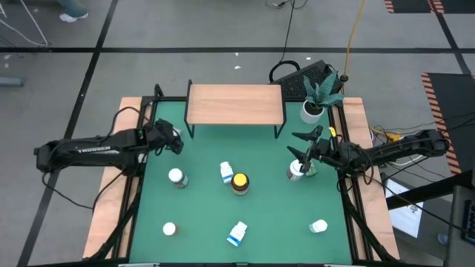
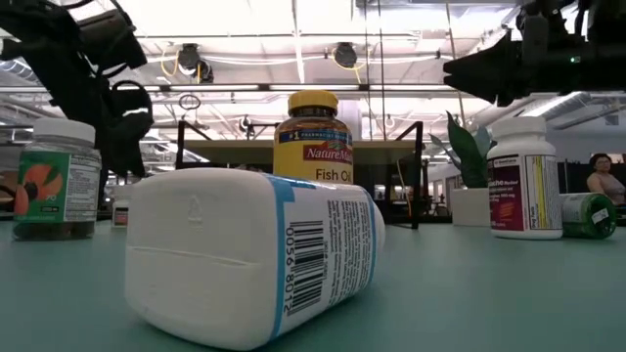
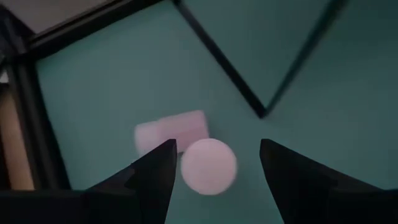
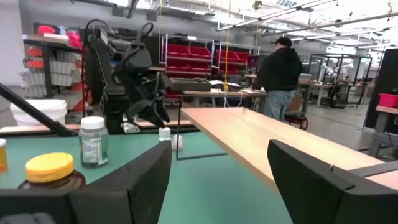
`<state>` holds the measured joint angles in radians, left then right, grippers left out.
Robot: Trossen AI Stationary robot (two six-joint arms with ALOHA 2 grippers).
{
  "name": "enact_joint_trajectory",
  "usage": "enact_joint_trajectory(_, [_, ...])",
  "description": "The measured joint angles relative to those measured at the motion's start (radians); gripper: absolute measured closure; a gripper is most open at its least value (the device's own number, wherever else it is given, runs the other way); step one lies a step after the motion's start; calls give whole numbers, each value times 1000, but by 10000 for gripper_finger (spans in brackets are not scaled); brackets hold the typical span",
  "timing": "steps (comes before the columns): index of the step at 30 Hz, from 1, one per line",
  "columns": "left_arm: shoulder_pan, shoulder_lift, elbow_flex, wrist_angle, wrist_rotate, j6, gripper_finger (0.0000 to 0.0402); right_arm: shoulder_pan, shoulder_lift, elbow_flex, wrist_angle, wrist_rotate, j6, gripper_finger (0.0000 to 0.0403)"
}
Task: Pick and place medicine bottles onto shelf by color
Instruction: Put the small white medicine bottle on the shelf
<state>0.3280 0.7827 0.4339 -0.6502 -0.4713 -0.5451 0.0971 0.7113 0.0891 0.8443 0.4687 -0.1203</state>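
While my left gripper [image 1: 177,142] hovers jaws apart near the worktop's [image 1: 274,222] left edge, my right gripper [image 1: 303,152] hangs open over a white bottle [image 1: 296,171] by the right edge; the shelf [image 1: 234,104] stands empty at the far edge.

We get bright, even overhead light; ceiling lamps [image 2: 337,54] glare above the amber bottle [image 2: 313,137]. Shadows on the green mat [image 1: 260,215] are faint. Left wrist view is dim and blurred, white bottle cap [image 3: 208,166] soft.
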Motion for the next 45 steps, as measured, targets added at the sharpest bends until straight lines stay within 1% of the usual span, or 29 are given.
enact_joint_trajectory(4, [32,20,0,13,3,29,167,0,1,0,-21,-1,-2,139])
enact_joint_trajectory(8, [52,43,0,25,46,49,167,0,1,0,-3,-1,-3,139])
enact_joint_trajectory(14, [67,97,0,25,72,50,167,0,1,1,-5,-2,20,139])
enact_joint_trajectory(22, [91,149,0,23,74,47,168,1,1,1,-11,-2,57,140])
enact_joint_trajectory(25, [91,149,0,23,75,44,183,1,1,1,-11,-2,77,140])
enact_joint_trajectory(32, [91,144,0,15,101,13,256,1,0,2,-31,-2,104,140])
enact_joint_trajectory(35, [91,144,2,11,103,5,257,1,1,2,-33,-2,109,140])
enact_joint_trajectory(37, [91,145,24,-23,112,-3,256,1,0,2,-33,-2,110,140])
enact_joint_trajectory(39, [91,145,77,-76,112,-6,247,1,1,2,-33,-2,118,140])
enact_joint_trajectory(42, [91,145,191,-176,112,1,237,1,0,2,-33,-2,128,140])
enact_joint_trajectory(45, [91,145,332,-242,111,46,242,1,0,2,-33,-2,128,140])
